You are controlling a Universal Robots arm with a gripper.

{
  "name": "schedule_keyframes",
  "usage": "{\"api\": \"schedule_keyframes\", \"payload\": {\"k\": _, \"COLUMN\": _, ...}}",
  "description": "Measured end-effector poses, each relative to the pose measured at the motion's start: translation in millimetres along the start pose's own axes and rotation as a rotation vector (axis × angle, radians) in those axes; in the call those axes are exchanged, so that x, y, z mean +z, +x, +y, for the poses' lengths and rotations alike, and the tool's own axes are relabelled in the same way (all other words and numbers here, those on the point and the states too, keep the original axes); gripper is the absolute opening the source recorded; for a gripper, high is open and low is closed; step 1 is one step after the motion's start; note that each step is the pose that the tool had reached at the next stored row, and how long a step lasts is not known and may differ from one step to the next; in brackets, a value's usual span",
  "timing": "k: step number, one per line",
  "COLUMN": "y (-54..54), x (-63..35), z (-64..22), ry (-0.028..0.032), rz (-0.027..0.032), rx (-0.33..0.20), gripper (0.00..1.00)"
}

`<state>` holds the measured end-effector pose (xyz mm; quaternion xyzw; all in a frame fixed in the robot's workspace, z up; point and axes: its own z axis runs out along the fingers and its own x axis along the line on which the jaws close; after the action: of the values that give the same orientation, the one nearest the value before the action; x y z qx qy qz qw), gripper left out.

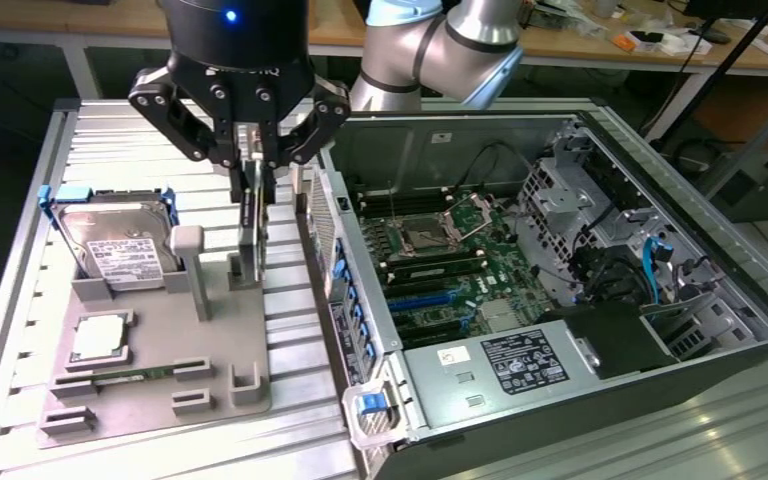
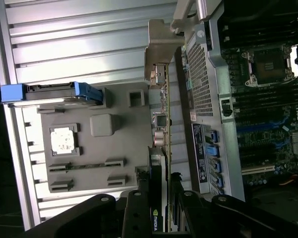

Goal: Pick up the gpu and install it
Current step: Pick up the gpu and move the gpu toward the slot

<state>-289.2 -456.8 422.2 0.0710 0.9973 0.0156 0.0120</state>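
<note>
The tool (image 1: pixel 257 165) is closed on the gpu (image 1: pixel 253 225), its black fingers (image 1: pixel 307 130) pinching the thin card from both faces near the top edge. Lettering on the tool's body ends in "IQ". The gpu hangs upright and edge-on over the grey fixture tray (image 1: pixel 224 340); its lower edge looks close to a slotted holder there, though whether they touch cannot be told. In the wrist view the card (image 2: pixel 160 134) runs between the fingers and bears an NVIDIA logo (image 2: pixel 155 221). On the tray lie a hard drive (image 1: pixel 120 250) with a white label, a processor (image 1: pixel 101 338) and a RAM stick (image 1: pixel 124 377). The tray rests on a ribbed metal surface (image 1: pixel 117 130). Just beside it, on the exterior view's right, stands the open computer case (image 1: pixel 704 330), its motherboard (image 1: pixel 444 265) exposed.
</note>
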Motion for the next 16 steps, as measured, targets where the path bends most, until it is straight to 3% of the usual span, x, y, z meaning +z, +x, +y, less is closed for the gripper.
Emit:
{"api": "schedule_keyframes", "payload": {"k": 9, "y": -29.8, "x": 0.8, "z": 4.3, "ry": 0.0000, "rz": -0.0001, "rx": 0.000, "gripper": 0.27}}
{"api": "schedule_keyframes", "payload": {"k": 16, "y": -35.5, "x": 1.0, "z": 5.1, "ry": -0.0001, "rz": -0.0001, "rx": 0.000, "gripper": 0.27}}
